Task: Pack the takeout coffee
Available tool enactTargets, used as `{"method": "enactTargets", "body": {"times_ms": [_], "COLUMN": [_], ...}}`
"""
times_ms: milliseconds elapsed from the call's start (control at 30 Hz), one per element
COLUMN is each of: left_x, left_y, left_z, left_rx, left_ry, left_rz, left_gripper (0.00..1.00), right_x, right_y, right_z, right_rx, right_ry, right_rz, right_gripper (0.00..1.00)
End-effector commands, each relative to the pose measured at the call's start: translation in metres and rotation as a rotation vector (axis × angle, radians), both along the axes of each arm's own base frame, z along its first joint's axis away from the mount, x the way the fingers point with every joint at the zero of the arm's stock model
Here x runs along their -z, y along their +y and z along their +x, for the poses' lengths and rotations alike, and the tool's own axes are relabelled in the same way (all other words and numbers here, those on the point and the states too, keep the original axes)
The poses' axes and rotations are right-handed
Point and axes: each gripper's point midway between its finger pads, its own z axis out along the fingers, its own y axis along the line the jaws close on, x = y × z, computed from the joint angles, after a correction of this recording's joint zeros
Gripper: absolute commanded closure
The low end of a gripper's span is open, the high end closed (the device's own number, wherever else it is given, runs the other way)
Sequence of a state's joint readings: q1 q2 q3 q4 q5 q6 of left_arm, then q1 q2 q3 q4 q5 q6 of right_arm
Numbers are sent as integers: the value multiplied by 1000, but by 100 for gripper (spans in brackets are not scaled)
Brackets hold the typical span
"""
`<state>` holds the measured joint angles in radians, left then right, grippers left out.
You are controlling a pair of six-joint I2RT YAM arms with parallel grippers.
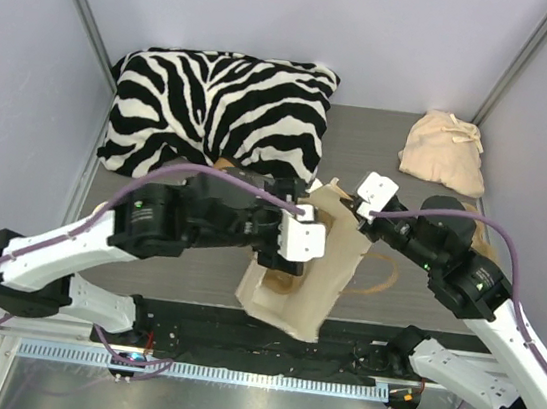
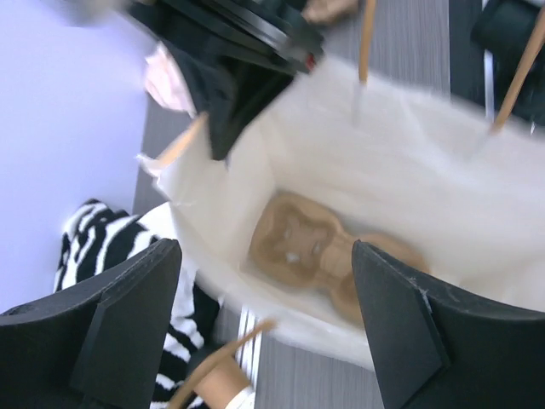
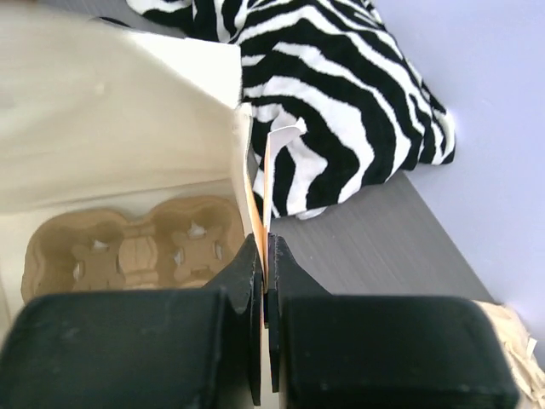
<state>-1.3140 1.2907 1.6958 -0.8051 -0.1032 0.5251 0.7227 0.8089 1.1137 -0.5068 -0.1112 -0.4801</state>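
Note:
A light brown paper bag (image 1: 330, 273) stands open at the middle of the table between the arms. A brown cardboard cup carrier (image 3: 128, 247) lies on its bottom, and the sockets that show hold nothing. My left gripper (image 2: 266, 247) hangs open over the bag's mouth (image 2: 409, 145), the carrier (image 2: 294, 234) below and between its fingers (image 2: 128, 324). My right gripper (image 3: 266, 243) is shut on the bag's rim and brown handle strip (image 3: 258, 192), at the bag's far right corner (image 1: 346, 206). The takeout coffee peeks out beside the pillow.
A zebra-striped pillow (image 1: 221, 107) lies at the back left and a beige cloth sack (image 1: 447, 152) at the back right. A brown handle loop (image 1: 380, 274) sticks out from the bag's rim on the right. The brown coffee cup with a white edge (image 2: 209, 388) peeks from under the bag's rim.

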Motion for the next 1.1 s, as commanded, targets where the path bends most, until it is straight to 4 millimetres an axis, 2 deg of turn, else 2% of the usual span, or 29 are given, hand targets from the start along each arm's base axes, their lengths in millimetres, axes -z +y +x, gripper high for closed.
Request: {"method": "enactTargets", "body": {"times_ms": [0, 33, 67, 100, 133, 167, 200, 233, 267, 333, 367, 400, 433, 467, 500, 533, 567, 600, 633, 700, 733, 833, 967, 1000, 1033, 1067], "left_x": [-69, -70, -70, -70, -71, -73, -73, -73, -68, -52, -45, -33, -24, -10, 5, 26, 43, 57, 78, 106, 129, 159, 197, 204, 206, 221], "left_y": [4, 5, 10, 14, 18, 32, 35, 42, 57, 70, 86, 96, 118, 129, 140, 148, 166, 175, 184, 194, 194, 198, 205, 207, 207, 206], "left_z": [-11, -9, -6, -4, -3, 12, 12, 21, 45, 68, 91, 102, 125, 136, 141, 156, 166, 176, 192, 200, 212, 227, 264, 270, 276, 281], "left_rx": [18, -8, -33, -49, -74, -139, -121, -156, -261, -360, -462, -524, -612, -666, -716, -767, -825, -852, -895, -930, -952, -991, -1063, -1071, -1060, -1059], "left_ry": [23, 48, 67, 93, 158, 197, 259, 301, 370, 426, 468, 505, 541, 590, 661, 714, 762, 758, 786, 825, 856, 873, 826, 825, 810, 828], "left_rz": [-256, -273, -282, -294, -328, -364, -384, -405, -441, -423, -444, -435, -454, -448, -425, -387, -355, -301, -246, -142, -84, -18, 30, 40, 53, 83], "left_gripper": [14, 14, 14, 15, 15, 15, 15, 16, 16, 16, 16, 15, 15, 14, 13, 12, 11, 10, 10, 8, 3, 0, 0, 0, 0, 0], "right_x": [-11, 3, -9, 5, 12, 11, 14, 17, 19, 26, 22, 23, 30, 28, 28, 28, 25, 23, 20, 21, 17, 17, 21, 24, 23, 22], "right_y": [10, 10, 3, 8, 1, 0, -4, -5, -4, -4, -6, -8, -12, -15, -25, -30, -33, -51, -55, -76, -81, -87, -90, -91, -92, -92], "right_z": [7, 9, 18, 29, 32, 35, 38, 39, 39, 42, 45, 48, 53, 57, 65, 68, 74, 84, 87, 100, 103, 111, 119, 121, 123, 125], "right_rx": [-13, 7, 83, 118, 162, 177, 196, 193, 191, 202, 222, 246, 278, 303, 344, 353, 366, 421, 425, 478, 488, 469, 456, 455, 457, 463], "right_ry": [-44, 32, 49, 113, 150, 145, 138, 129, 130, 161, 173, 186, 210, 219, 230, 245, 252, 259, 264, 269, 265, 260, 259, 264, 262, 267], "right_rz": [38, 1, 11, -27, -56, -68, -87, -106, -112, -136, -123, -125, -144, -130, -123, -114, -101, -90, -82, -91, -90, -108, -141, -150, -152, -148], "right_gripper": [99, 99, 99, 99, 99, 99, 99, 99, 99, 99, 99, 99, 99, 99, 99, 99, 99, 99, 99, 99, 99, 99, 98, 96, 88, 84]}}
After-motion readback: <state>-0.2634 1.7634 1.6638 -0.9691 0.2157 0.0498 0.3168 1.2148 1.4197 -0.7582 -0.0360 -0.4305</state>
